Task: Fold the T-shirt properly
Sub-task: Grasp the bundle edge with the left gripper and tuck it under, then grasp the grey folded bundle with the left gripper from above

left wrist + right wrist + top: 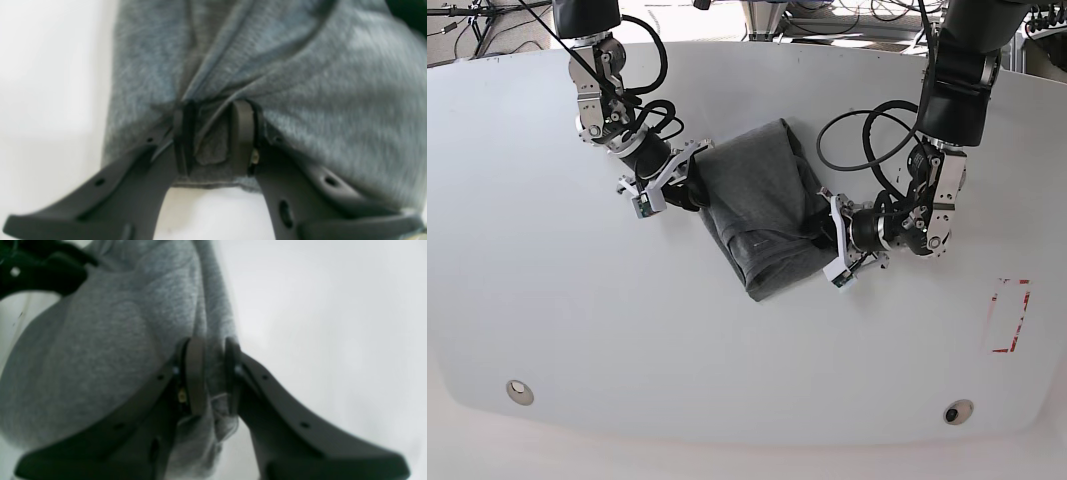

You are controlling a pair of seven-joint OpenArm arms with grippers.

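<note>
The dark grey T-shirt (767, 210) lies bunched into a long slanted bundle in the middle of the white table. In the base view my right gripper (692, 178) holds its left edge and my left gripper (826, 228) holds its right edge. In the left wrist view the left gripper (213, 133) is shut on a fold of the T-shirt (317, 93), with cloth pinched between both pads. In the right wrist view the right gripper (213, 373) is shut on a gathered strip of the T-shirt (100, 350), which sags to the left of the fingers.
The white table (627, 330) has a red rectangular outline (1009, 315) at its right side. Two round metal inserts (519, 391) (958, 411) sit near the front edge. Black cables (867, 140) loop beside the arm on the right of the base view.
</note>
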